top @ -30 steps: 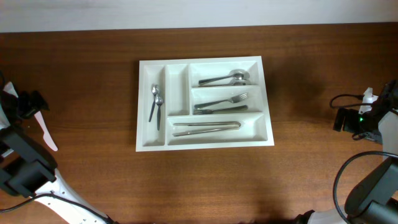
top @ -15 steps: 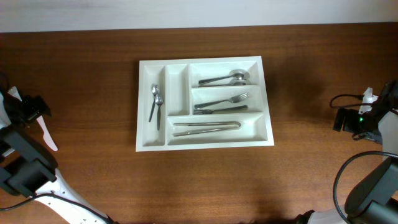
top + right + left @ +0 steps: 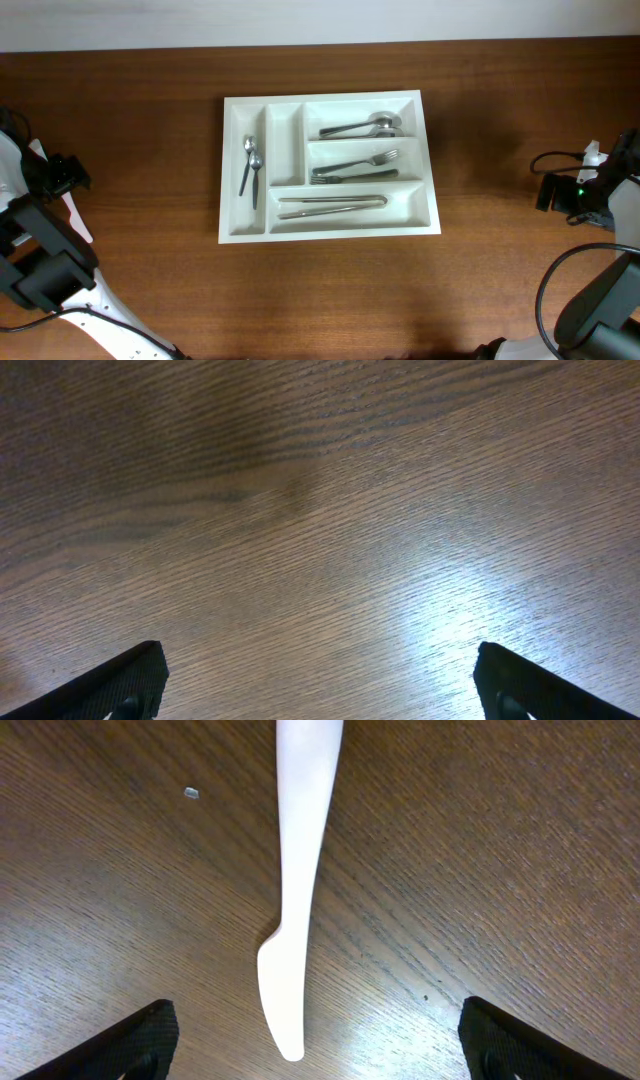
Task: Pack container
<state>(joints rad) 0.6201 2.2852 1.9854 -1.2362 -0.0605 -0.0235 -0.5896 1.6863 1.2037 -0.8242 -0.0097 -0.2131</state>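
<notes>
Wood table (image 3: 500,285), container (image 3: 285,145) central, spread left hand (image 3: 316,1040), spread right hand (image 3: 320,680) well aside

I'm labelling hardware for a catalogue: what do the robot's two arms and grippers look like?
Both arms are black with white sections. The left arm has a curved white link; the right arm carries looping black cables and shows a green light. The left gripper and right gripper have black, wedge-tipped fingers.

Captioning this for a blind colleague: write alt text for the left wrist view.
A white plastic knife lies flat on the wooden table, blade end nearest the camera. The left tool hangs open over it, its dark fingertips at the bottom corners, clear of the knife.
</notes>
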